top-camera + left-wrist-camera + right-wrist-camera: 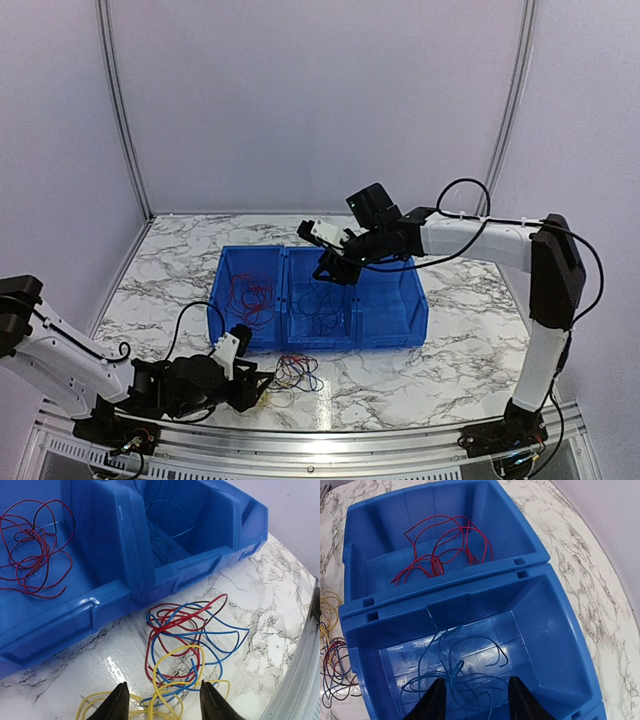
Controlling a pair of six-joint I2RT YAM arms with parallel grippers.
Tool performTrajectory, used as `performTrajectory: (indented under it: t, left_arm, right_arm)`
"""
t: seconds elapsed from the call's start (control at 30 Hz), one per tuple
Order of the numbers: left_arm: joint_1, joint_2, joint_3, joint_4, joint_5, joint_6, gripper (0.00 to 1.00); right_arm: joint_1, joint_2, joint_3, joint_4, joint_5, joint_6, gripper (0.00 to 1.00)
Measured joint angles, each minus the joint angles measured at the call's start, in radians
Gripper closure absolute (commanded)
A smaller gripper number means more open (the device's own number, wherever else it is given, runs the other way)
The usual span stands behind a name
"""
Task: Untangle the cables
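A tangle of red, blue and yellow cables (297,371) lies on the marble table in front of the blue bins; it lies in the lower middle of the left wrist view (187,640). My left gripper (161,702) is open, low over the tangle's near end, with yellow loops between its fingertips (120,703). Red cables (250,296) lie in the left bin, also in the right wrist view (440,550). Blue cables (457,672) lie in the middle bin. My right gripper (476,700) is open and empty above them, over the middle bin (335,272).
Three joined blue bins (400,330) stand mid-table; the right one shows nothing inside. The bins' front wall (115,597) stands just beyond the loose tangle. A metal rail (300,440) runs along the table's near edge.
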Motion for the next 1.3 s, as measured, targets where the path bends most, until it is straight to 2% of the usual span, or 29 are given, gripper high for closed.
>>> performTrajectory:
  t: [0.1, 0.2, 0.33, 0.53, 0.63, 0.8, 1.0, 1.13, 1.3]
  left_arm:
    - [-0.003, -0.060, -0.011, -0.006, 0.001, 0.005, 0.43]
    - [-0.003, -0.137, -0.020, -0.011, -0.002, 0.025, 0.40]
    - [-0.004, -0.253, -0.023, -0.039, -0.018, 0.062, 0.40]
    - [-0.003, -0.358, -0.024, -0.110, -0.064, 0.067, 0.30]
    - [-0.002, -0.378, -0.033, -0.133, -0.090, 0.045, 0.28]
    - [0.003, -0.367, -0.045, -0.160, -0.120, 0.010, 0.28]
    - [0.004, -0.293, -0.039, -0.167, -0.151, -0.012, 0.28]
    - [0.004, -0.238, -0.021, -0.172, -0.156, -0.019, 0.28]
    - [0.004, -0.203, 0.002, -0.171, -0.152, -0.020, 0.28]
  right_arm:
    - [0.000, -0.037, 0.004, -0.008, 0.020, 0.000, 0.47]
    - [0.000, -0.111, -0.001, -0.013, 0.038, -0.001, 0.46]
    - [0.000, -0.235, -0.038, 0.018, 0.030, -0.009, 0.55]
    - [0.025, -0.363, -0.241, 0.074, -0.108, -0.066, 0.64]
    - [0.107, -0.347, -0.328, 0.042, -0.161, -0.125, 0.64]
    - [0.243, -0.323, -0.449, 0.024, -0.172, -0.164, 0.54]
    - [0.273, -0.270, -0.495, 0.047, -0.167, -0.155, 0.49]
    - [0.292, -0.218, -0.494, 0.055, -0.164, -0.143, 0.50]
    - [0.297, -0.162, -0.491, 0.059, -0.145, -0.131, 0.57]
